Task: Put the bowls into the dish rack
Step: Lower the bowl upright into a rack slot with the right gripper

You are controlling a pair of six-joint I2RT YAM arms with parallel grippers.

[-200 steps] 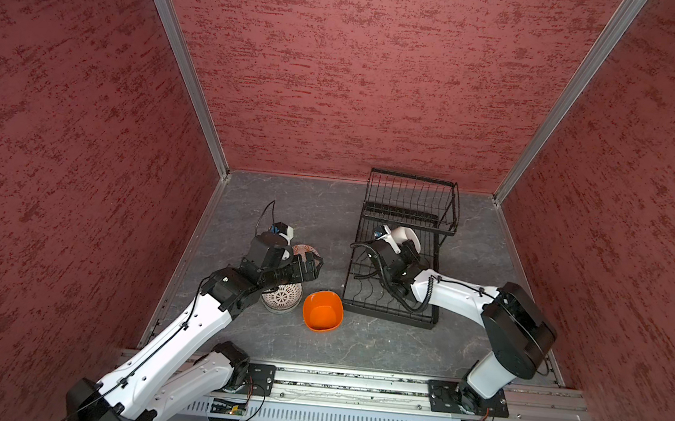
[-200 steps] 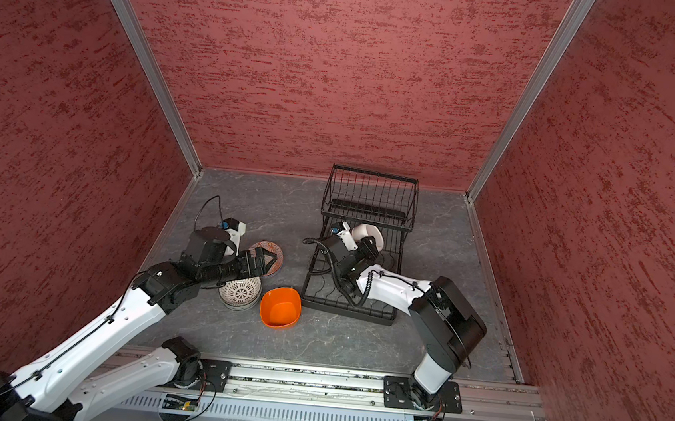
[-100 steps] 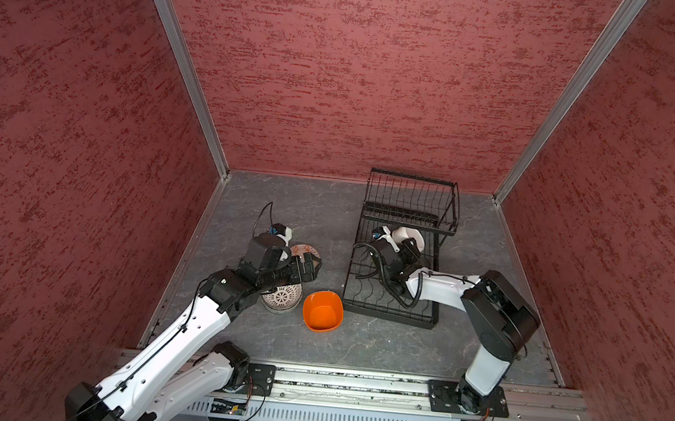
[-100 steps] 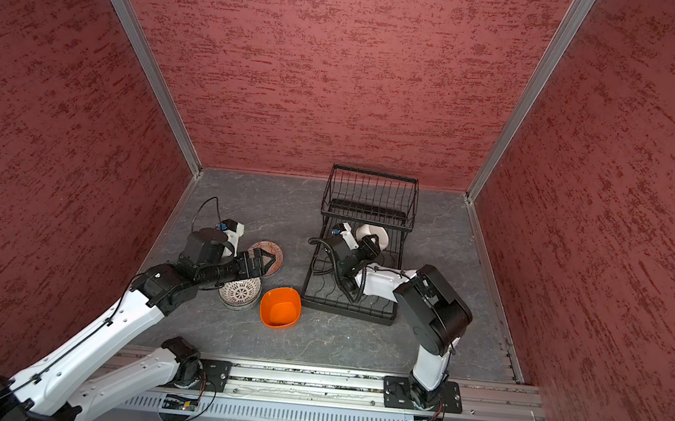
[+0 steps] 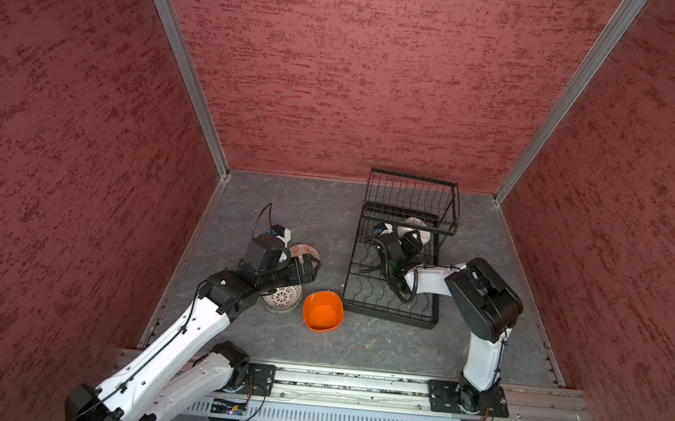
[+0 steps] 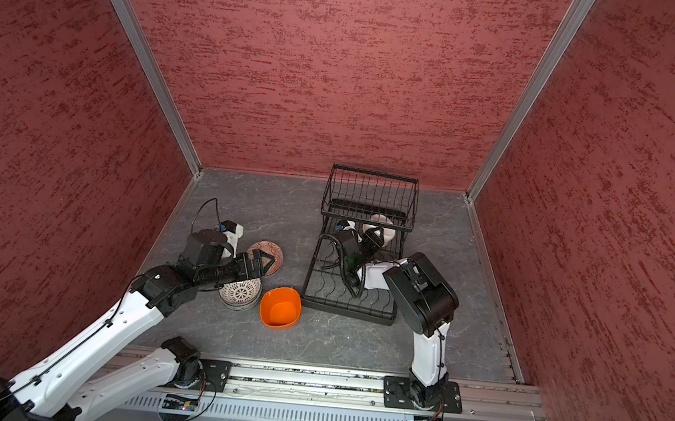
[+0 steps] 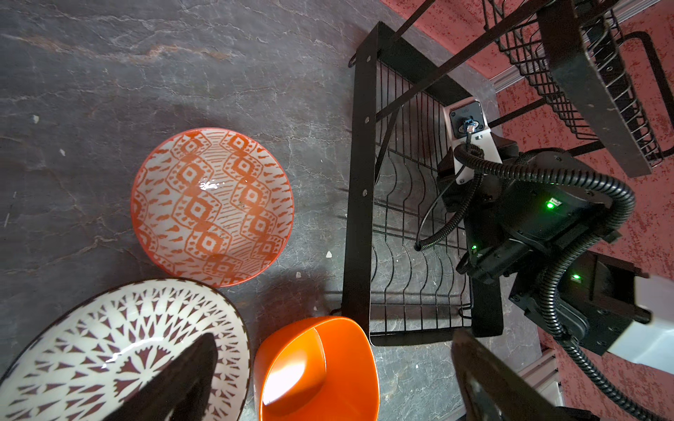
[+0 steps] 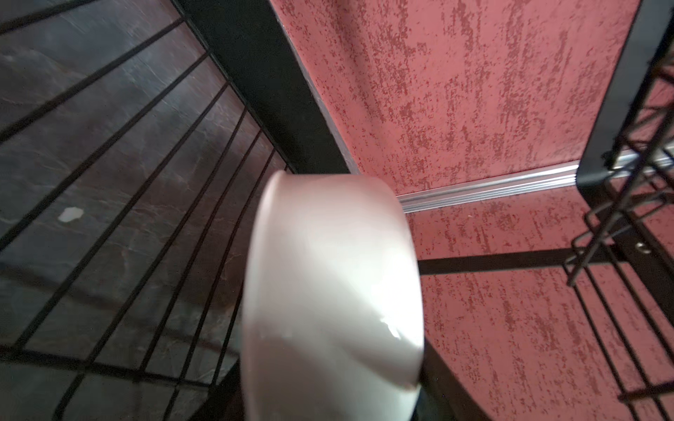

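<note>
Inside the dish rack (image 7: 359, 182), right fingers (image 5: 413, 242) grip a glossy white bowl (image 8: 328, 291) on edge; left fingers (image 7: 182, 379) gape.

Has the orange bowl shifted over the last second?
No. In both top views the orange bowl sits where it did, just off the dish rack's near corner.

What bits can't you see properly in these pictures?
- Right end effector: fingers hidden behind the plain white ceramic bowl in the right wrist view, too small in both top views; grip unclear.
- Dark-patterned white bowl: cut off by the left wrist view's edge; the left arm covers part in both top views.
- Black wire dish rack: its raised basket covers the base beneath in both top views.
</note>
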